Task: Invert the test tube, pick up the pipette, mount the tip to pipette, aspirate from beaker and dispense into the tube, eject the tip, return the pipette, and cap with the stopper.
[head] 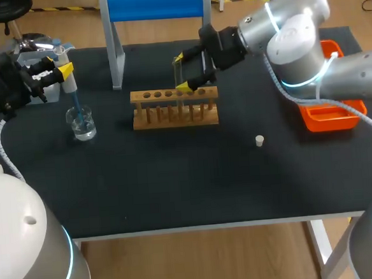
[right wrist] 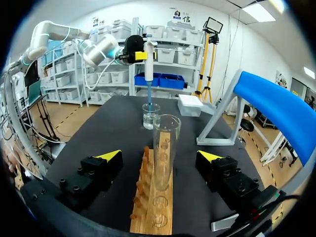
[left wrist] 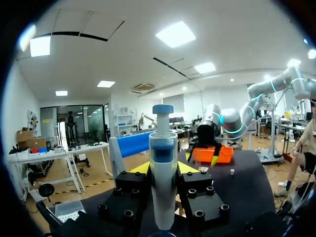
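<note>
My left gripper (head: 59, 72) is shut on the white and blue pipette (head: 65, 66) and holds it upright at the table's far left. The pipette's blue tip (head: 76, 102) dips into the glass beaker (head: 82, 124), which holds clear liquid. In the left wrist view the pipette (left wrist: 163, 182) stands between the fingers of my left gripper (left wrist: 164, 169). My right gripper (head: 185, 72) is open, one finger on each side of the clear test tube (right wrist: 166, 148), without touching it. The tube stands upright, mouth up, in the wooden rack (head: 174, 108). A small white stopper (head: 259, 141) lies on the mat to the rack's right.
A blue-topped stand (head: 154, 6) rises behind the rack. An orange tray (head: 330, 118) sits at the right edge under my right arm. A white box (right wrist: 190, 104) lies at the far left, beyond the beaker (right wrist: 150, 116).
</note>
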Tool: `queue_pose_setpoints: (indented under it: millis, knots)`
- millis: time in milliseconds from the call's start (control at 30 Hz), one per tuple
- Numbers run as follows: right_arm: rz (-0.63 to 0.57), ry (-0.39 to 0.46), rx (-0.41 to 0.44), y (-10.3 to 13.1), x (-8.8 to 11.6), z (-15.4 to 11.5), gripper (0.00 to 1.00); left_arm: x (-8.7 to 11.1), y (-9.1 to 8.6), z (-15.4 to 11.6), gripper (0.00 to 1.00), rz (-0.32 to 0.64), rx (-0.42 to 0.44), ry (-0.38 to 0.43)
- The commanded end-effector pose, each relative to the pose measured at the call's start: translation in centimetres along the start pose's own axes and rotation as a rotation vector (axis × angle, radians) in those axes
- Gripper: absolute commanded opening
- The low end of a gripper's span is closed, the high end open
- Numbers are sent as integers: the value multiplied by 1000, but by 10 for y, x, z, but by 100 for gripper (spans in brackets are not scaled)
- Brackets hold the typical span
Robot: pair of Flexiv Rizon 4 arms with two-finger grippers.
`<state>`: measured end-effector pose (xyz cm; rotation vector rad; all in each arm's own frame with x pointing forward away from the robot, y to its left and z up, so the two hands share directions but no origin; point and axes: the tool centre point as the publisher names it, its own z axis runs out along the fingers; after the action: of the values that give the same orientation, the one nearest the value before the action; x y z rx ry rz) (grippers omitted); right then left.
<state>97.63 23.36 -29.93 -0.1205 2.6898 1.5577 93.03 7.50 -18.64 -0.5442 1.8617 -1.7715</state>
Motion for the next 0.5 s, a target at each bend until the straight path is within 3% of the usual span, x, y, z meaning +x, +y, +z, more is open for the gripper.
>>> queue_pose_setpoints:
  millis: [33,500]
  knots:
    - [-3,3,6,2,-3,3,100,0,0,0,0,1,2,0]
    - [-8,6,25,2,-3,8,100,0,0,0,0,1,2,0]
